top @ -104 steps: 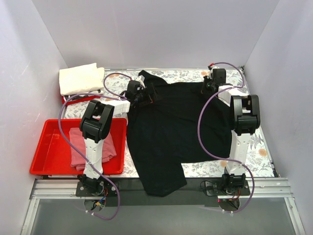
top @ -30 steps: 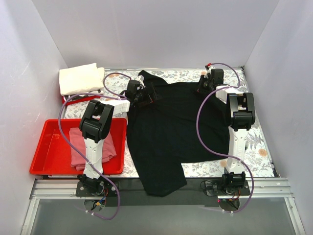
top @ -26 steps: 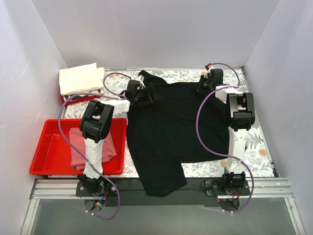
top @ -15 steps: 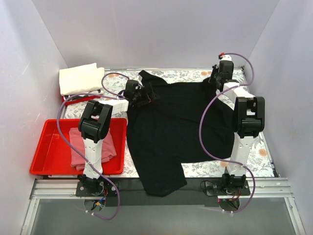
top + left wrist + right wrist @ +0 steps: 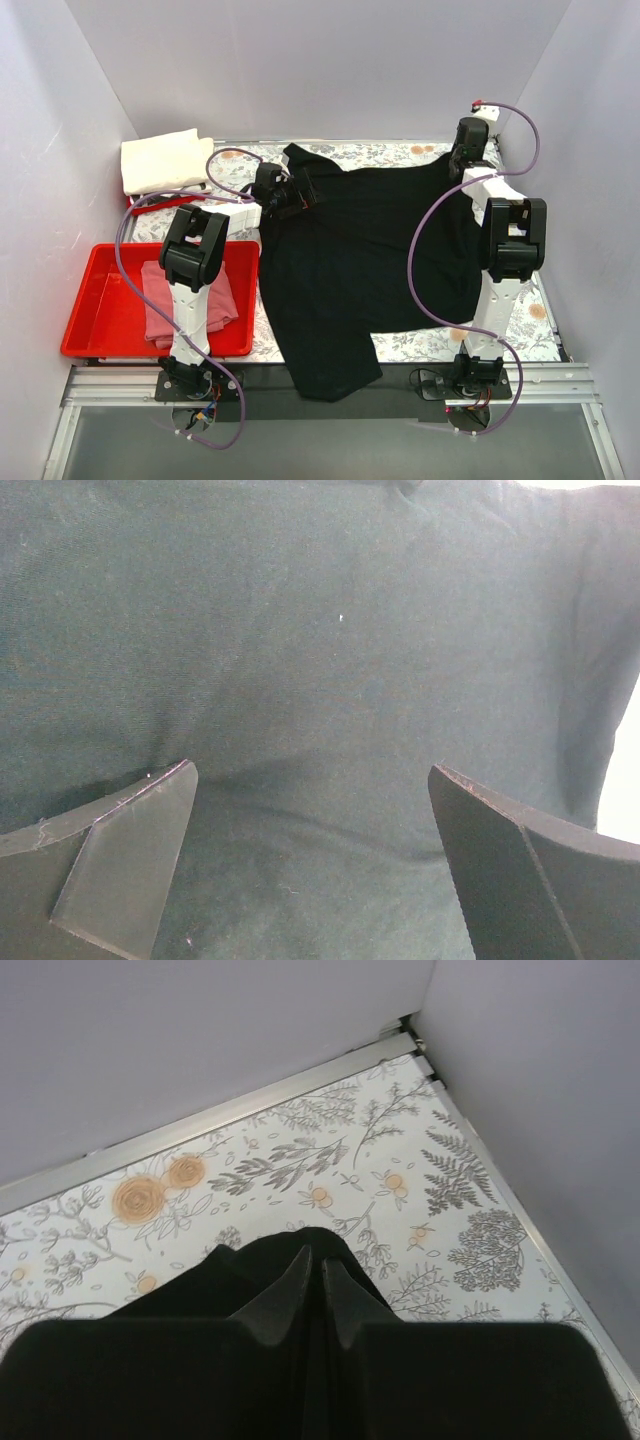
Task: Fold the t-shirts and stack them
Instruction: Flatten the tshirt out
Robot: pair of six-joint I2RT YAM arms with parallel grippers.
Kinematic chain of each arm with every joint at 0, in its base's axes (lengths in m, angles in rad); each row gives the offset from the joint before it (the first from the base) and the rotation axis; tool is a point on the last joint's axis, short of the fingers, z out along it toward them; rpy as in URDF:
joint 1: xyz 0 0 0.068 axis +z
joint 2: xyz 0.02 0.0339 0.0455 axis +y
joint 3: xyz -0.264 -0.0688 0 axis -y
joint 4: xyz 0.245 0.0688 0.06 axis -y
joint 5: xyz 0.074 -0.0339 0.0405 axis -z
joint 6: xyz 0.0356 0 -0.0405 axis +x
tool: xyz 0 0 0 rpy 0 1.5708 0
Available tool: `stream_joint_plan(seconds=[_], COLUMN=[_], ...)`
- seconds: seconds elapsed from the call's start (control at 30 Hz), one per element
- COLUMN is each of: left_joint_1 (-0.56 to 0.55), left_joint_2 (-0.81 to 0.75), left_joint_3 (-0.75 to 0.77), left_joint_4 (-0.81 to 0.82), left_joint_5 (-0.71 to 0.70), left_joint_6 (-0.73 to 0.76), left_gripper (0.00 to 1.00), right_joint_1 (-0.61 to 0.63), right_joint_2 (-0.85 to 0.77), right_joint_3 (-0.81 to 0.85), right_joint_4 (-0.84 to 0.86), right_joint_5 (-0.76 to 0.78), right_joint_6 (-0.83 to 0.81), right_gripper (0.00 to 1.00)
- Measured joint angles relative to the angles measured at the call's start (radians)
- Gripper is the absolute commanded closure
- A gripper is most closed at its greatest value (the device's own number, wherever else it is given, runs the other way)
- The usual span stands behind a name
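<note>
A black t-shirt (image 5: 350, 260) lies spread across the floral table, a sleeve hanging over the near edge. My right gripper (image 5: 459, 163) is shut on its far right corner and holds that corner a little raised near the back right. In the right wrist view the black cloth (image 5: 245, 1275) peaks around the shut gripper (image 5: 314, 1262). My left gripper (image 5: 296, 197) hovers over the shirt's far left part, close to the cloth (image 5: 320, 660); it (image 5: 312, 865) stands wide open with nothing between the fingers. A dusty pink t-shirt (image 5: 160, 305) lies in the red tray. The cream-white t-shirt (image 5: 165, 160) sits folded at the back left.
The red tray (image 5: 95, 310) stands at the near left. Another red tray (image 5: 150, 204) peeks out under the cream shirt. White walls close in the table (image 5: 300, 1165) at the back and both sides, with the back right corner (image 5: 410, 1025) near my right gripper.
My right gripper has closed on the black shirt's far right corner and moved toward the back right, drawing the cloth with it. The left arm has barely moved.
</note>
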Motion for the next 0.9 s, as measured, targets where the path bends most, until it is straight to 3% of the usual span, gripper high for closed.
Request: stream_joint_plan(seconds=[0.13, 0.27, 0.3, 0.47, 0.67, 0.9], left_joint_1=[0.000, 0.000, 0.000, 0.002, -0.008, -0.148], left_joint_2=[0.000, 0.000, 0.000, 0.001, 0.001, -0.017], left_joint_3=[0.003, 0.011, 0.015, 0.057, 0.150, 0.185], left_joint_4=[-0.005, -0.020, -0.026, -0.075, -0.115, -0.160], left_joint_5=[-0.005, -0.019, -0.023, -0.052, -0.097, -0.194], left_joint_6=[0.003, 0.007, 0.008, 0.029, 0.076, 0.139], left_gripper=[0.06, 0.06, 0.06, 0.06, 0.05, 0.06], right_joint_1=[0.002, 0.002, 0.002, 0.002, 0.002, -0.122], right_joint_2=[0.000, -0.002, -0.011, -0.175, -0.568, -0.789], right_joint_3=[-0.019, -0.026, -0.040, -0.245, -0.552, -0.792], right_joint_4=[0.050, 0.080, 0.095, 0.103, 0.069, 0.003], right_joint_5=[0.076, 0.104, 0.101, 0.058, -0.030, -0.127], right_joint_6=[-0.002, -0.001, -0.001, -0.010, 0.006, 0.060], right_gripper=[0.97, 0.44, 0.40, 0.33, 0.30, 0.29])
